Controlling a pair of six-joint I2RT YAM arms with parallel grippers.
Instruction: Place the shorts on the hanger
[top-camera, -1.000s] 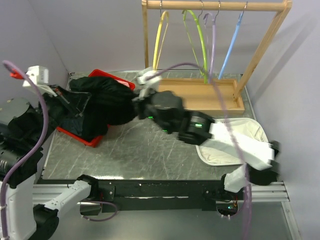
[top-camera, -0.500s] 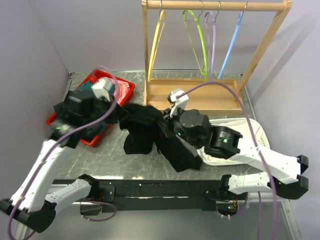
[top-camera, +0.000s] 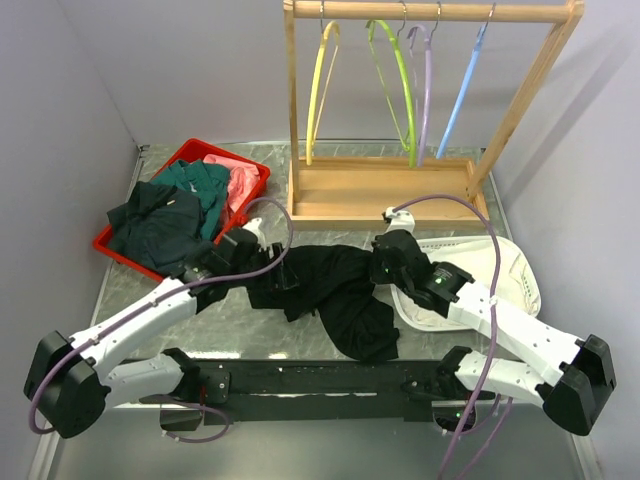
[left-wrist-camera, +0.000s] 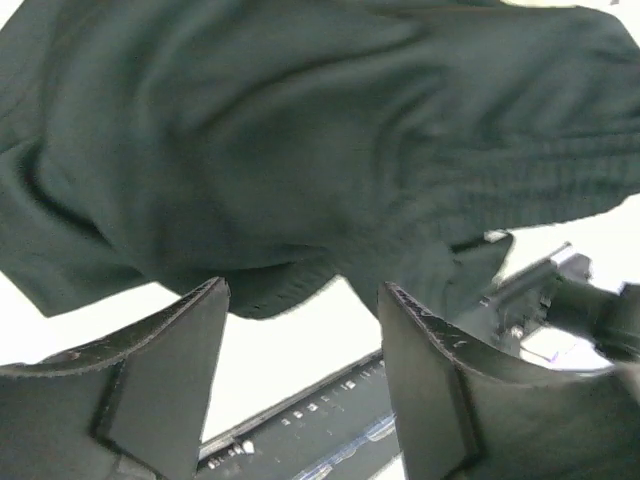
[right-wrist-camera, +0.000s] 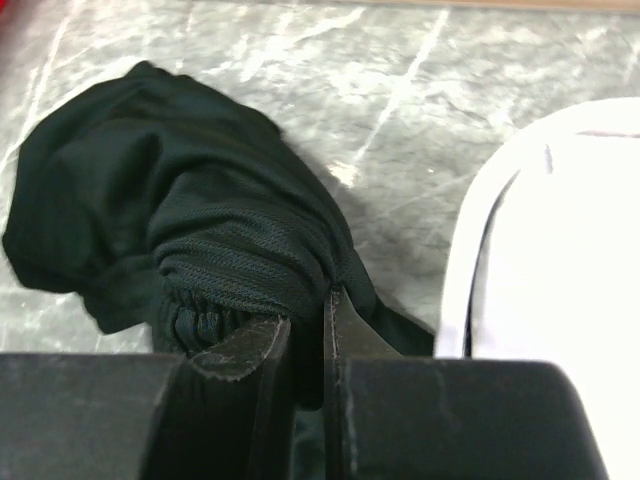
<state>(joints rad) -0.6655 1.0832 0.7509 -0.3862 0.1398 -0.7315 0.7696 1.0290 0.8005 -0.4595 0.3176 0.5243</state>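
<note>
Closest to me, the shorts (top-camera: 340, 290) lie in a loose, wrinkled heap on the table (top-camera: 270, 335), stretched between my two arms. My left gripper (left-wrist-camera: 302, 290) stands spread wide with nothing between its fingers. The black fabric hangs just past the tips, so on that side I hold nothing. My right gripper (right-wrist-camera: 308, 320) is pressed nearly together on a bunched fold of the ribbed waistband, and that pinch is my only grip on the shorts. Just beside my right hand sits the white basket (top-camera: 510, 270). Further off on the left is the red bin (top-camera: 185, 152), with green and pink clothes in it. At the far edge stands the wooden rack (top-camera: 430, 12), and the hanger (top-camera: 462, 90) I need, the light-blue one, hangs from its rail at the right end, well apart from the shorts and untouched. As I judge it, only the first part is done: the shorts are out on the table and gripped at one point. The rest is left, which means getting a second grip, opening the waistband, fetching the hanger, and getting the shorts onto it.
</note>
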